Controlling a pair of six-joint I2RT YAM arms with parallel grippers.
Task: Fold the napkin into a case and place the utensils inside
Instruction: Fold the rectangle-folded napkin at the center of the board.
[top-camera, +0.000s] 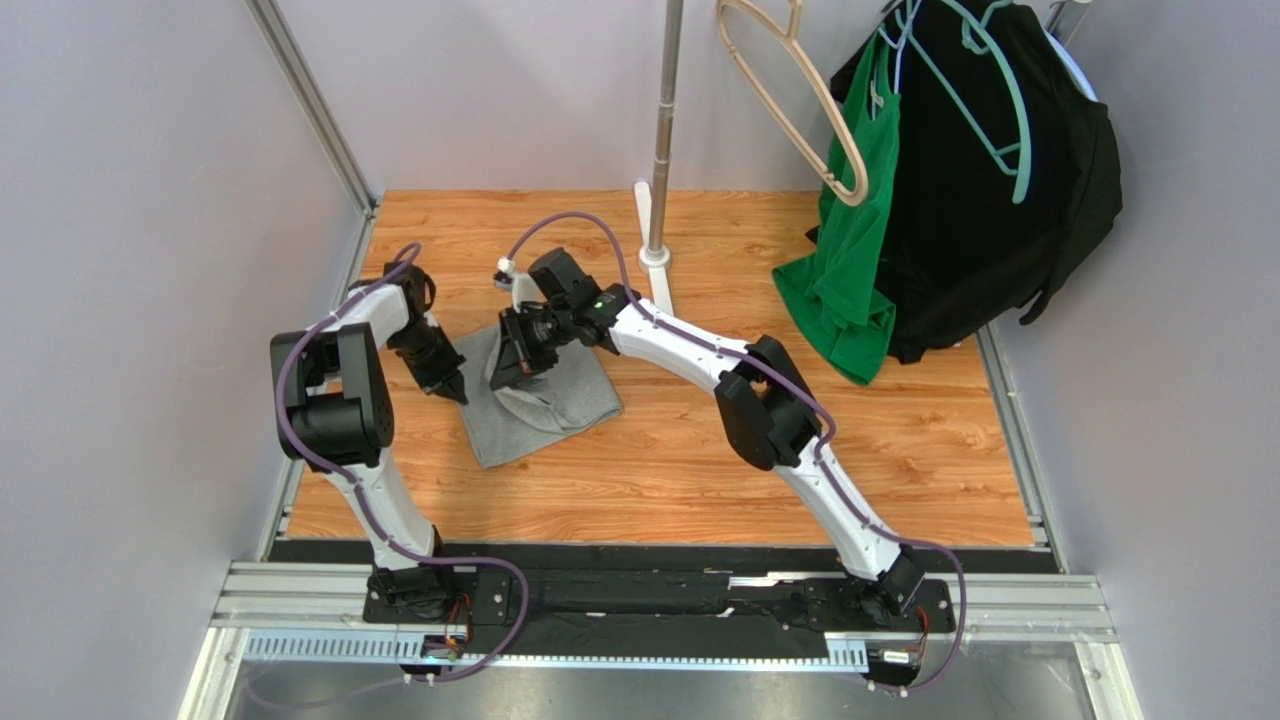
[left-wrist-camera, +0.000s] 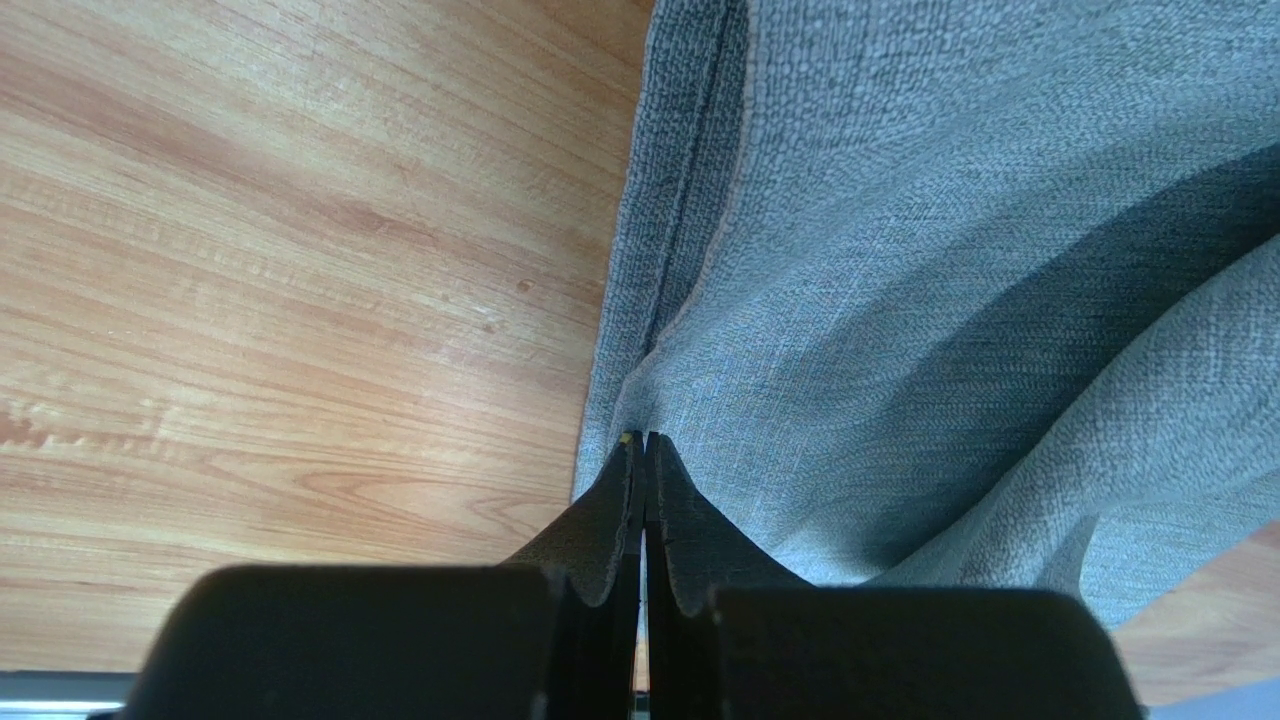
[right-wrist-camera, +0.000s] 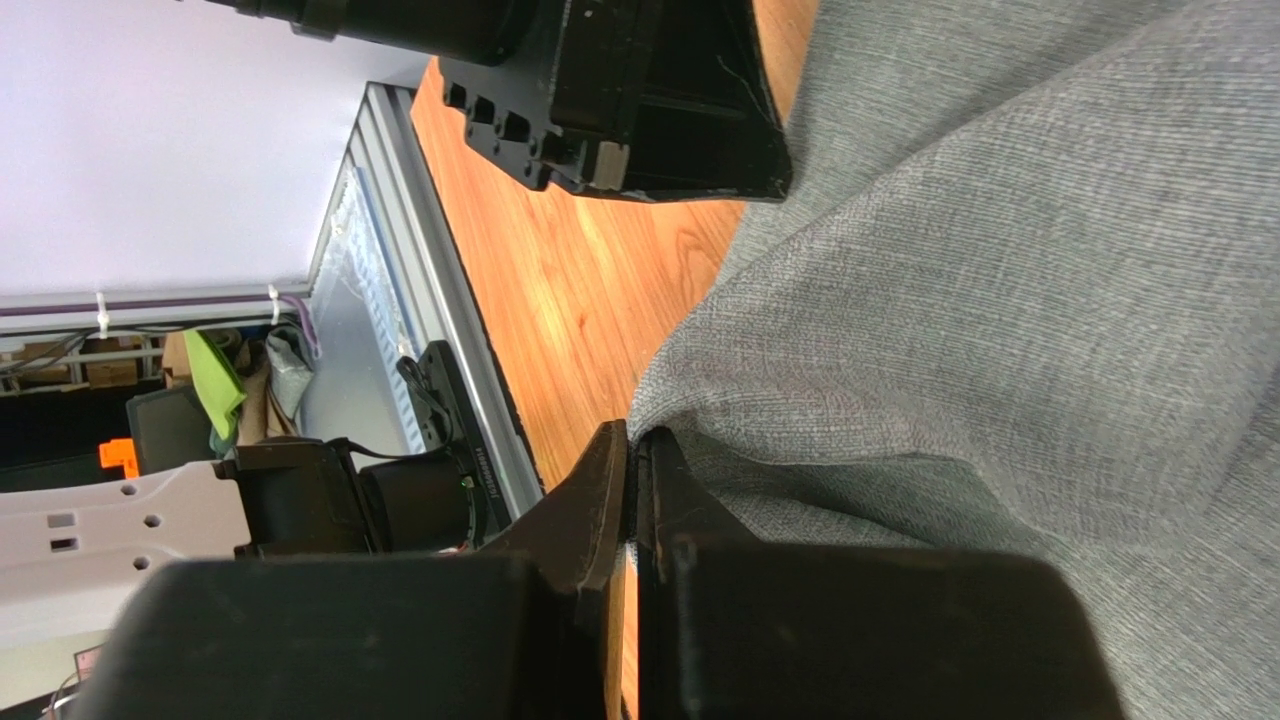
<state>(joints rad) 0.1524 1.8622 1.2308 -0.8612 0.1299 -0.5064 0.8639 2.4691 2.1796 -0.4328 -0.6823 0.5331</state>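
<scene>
Two grips we see: left gripper (left-wrist-camera: 645, 444) and right gripper (right-wrist-camera: 634, 437) each clamp the napkin (top-camera: 564, 402) by an edge (cloth rumpled) on the table (top-camera: 902, 450).

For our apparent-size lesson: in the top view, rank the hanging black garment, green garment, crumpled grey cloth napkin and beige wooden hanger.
Largest: hanging black garment.
Then: green garment.
Then: crumpled grey cloth napkin, partly hidden.
Smallest: beige wooden hanger, a thin outline.

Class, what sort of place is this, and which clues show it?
Probably a robot test cell: wood-grain tabletop boxed in by plain grey wall panels, two white robot arms bolted to an aluminium rail.
</scene>
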